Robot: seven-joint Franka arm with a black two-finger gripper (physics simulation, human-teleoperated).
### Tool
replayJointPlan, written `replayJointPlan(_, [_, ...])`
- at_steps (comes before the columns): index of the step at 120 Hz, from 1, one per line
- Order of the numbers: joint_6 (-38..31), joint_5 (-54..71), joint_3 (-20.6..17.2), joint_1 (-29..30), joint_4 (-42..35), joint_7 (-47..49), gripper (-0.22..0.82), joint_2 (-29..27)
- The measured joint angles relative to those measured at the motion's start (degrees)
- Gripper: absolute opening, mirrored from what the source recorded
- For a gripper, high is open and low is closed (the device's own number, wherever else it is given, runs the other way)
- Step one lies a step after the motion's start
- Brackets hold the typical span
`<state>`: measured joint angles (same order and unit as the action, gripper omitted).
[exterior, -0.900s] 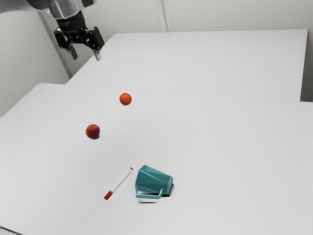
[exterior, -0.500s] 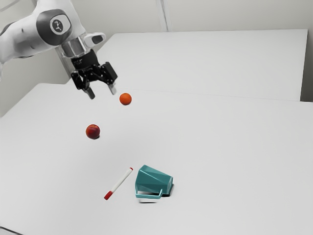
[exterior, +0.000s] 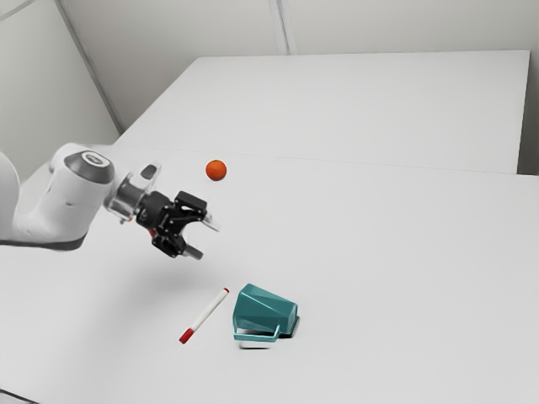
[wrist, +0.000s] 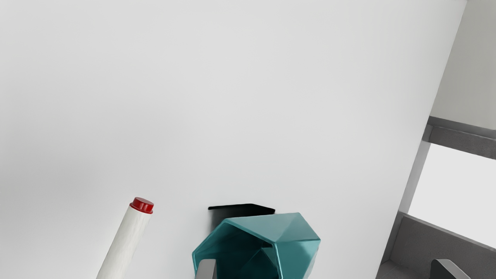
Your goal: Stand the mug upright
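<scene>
A teal faceted mug (exterior: 266,311) lies on its side on the table, its handle low on the side facing the exterior camera. My gripper (exterior: 208,238) is open above the table, apart from the mug and toward the exterior view's upper left of it. In the wrist view the mug (wrist: 296,236) shows its open mouth facing the hand; one fingertip of the gripper (wrist: 325,269) overlaps the mouth in the picture, while the other stands well off to the side, with no contact visible.
A white marker with red ends (exterior: 205,315) lies beside the mug on the white table (exterior: 379,252). An orange (exterior: 216,170) rests farther back. Behind my gripper, a red fruit (exterior: 152,232) is mostly hidden. The table's edge (wrist: 441,77) runs down the wrist view's right side.
My arm has swung down from the exterior view's upper left, and the hand has tilted so its fingers point toward the exterior view's right. Mug, marker and orange have stayed put.
</scene>
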<state>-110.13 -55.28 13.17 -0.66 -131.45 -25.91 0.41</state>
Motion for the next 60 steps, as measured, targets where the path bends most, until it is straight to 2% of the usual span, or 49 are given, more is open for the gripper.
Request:
replayJointPlan(15, [-1.74,-3.64,-0.22,1.62,-6.96,-6.84,0.6,-4.45])
replayJointPlan(28, [-3.71,-6.63,-0.72,-2.17,-13.15,-11.76,0.6,-8.29])
replayJointPlan(42, [-5.26,-11.03,-1.09,-2.65,-17.24,-16.64,0.6,-8.89])
replayJointPlan(60, [-6.23,-16.65,-1.51,-2.68,-18.45,-21.77,0.6,-7.82])
